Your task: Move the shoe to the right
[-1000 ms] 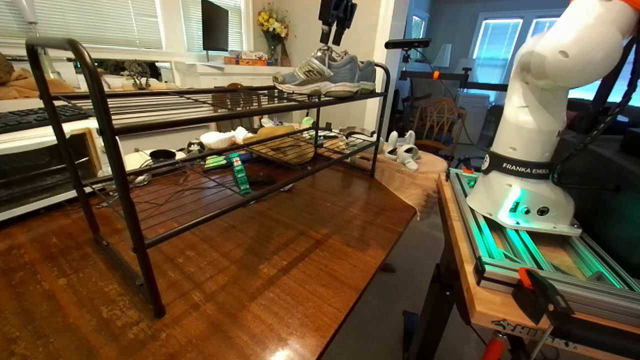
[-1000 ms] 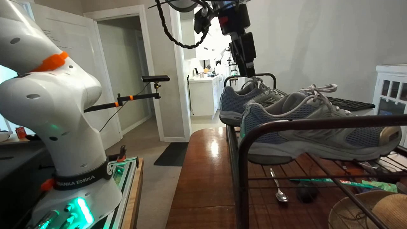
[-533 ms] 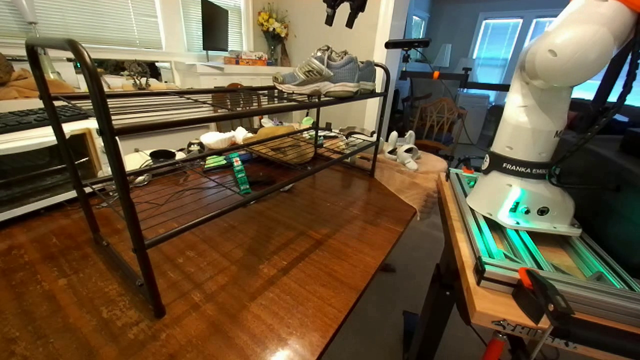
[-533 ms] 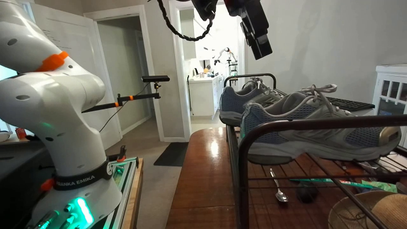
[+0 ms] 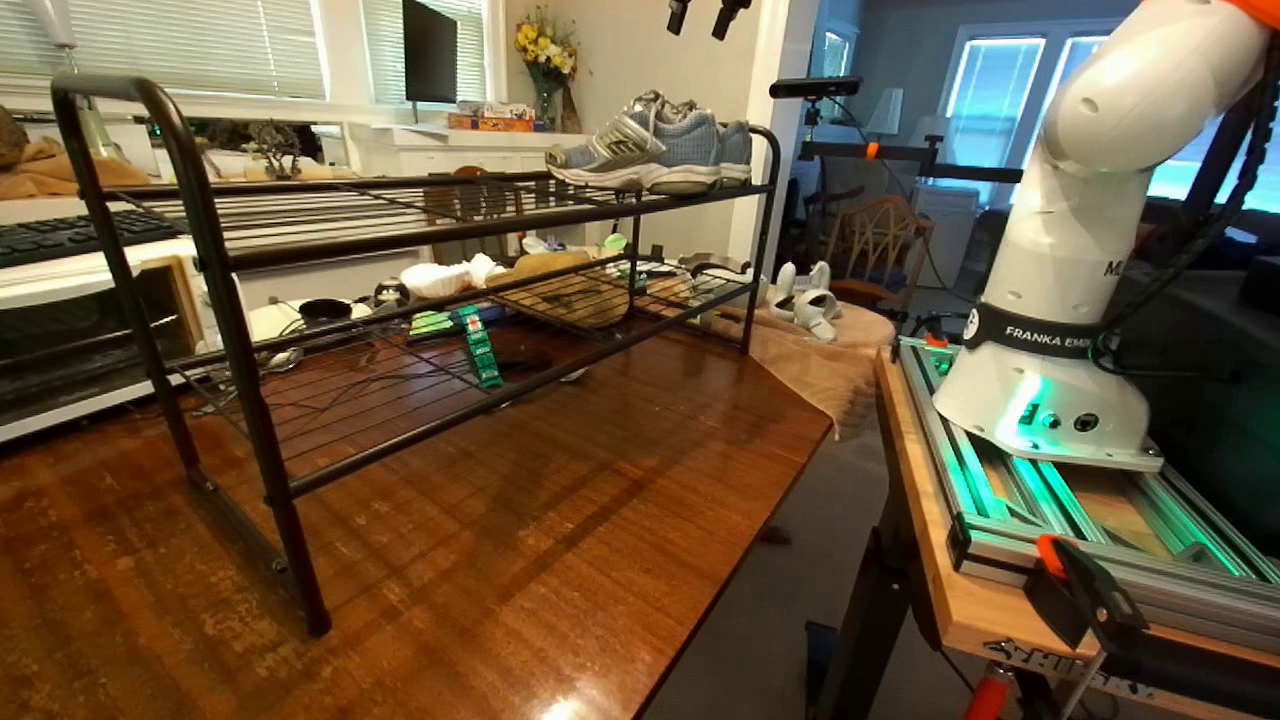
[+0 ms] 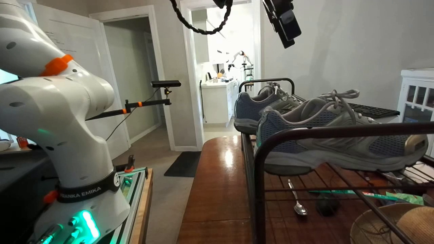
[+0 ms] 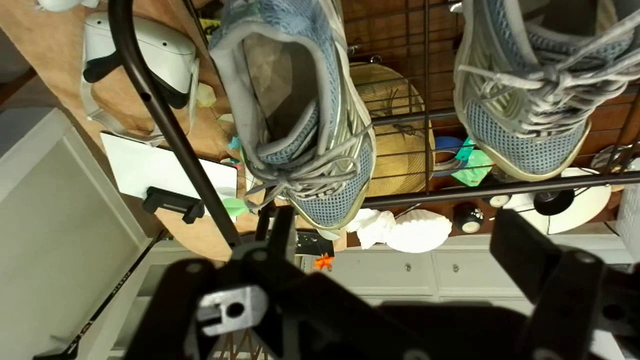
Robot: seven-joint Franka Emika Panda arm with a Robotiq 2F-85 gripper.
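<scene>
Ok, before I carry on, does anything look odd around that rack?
A metal spoon shows through the wires of the dark rack, below the two sneakers: odd company for footwear. Both sit upright, with no visible damage.

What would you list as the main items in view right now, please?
Shoes: two, grey-blue, on top of the rack.
Rack: one, dark brown, on the table.
Table: one, brown wood, under the rack.
Straw hat: one, tan, seen through the rack.
Spoon: one, silver, seen through the rack.
Keyboard: one, black, on the appliance.
Appliance: one, white, beside the rack.
Flowers: one bunch, mostly yellow, beyond the rack.
Clutter: uncounted, mixed colours, in and around the rack.
Bench: one, pale wood, beside the table.
Arm: one, white, on the bench.
Gripper: one, black, open, above the shoes.
</scene>
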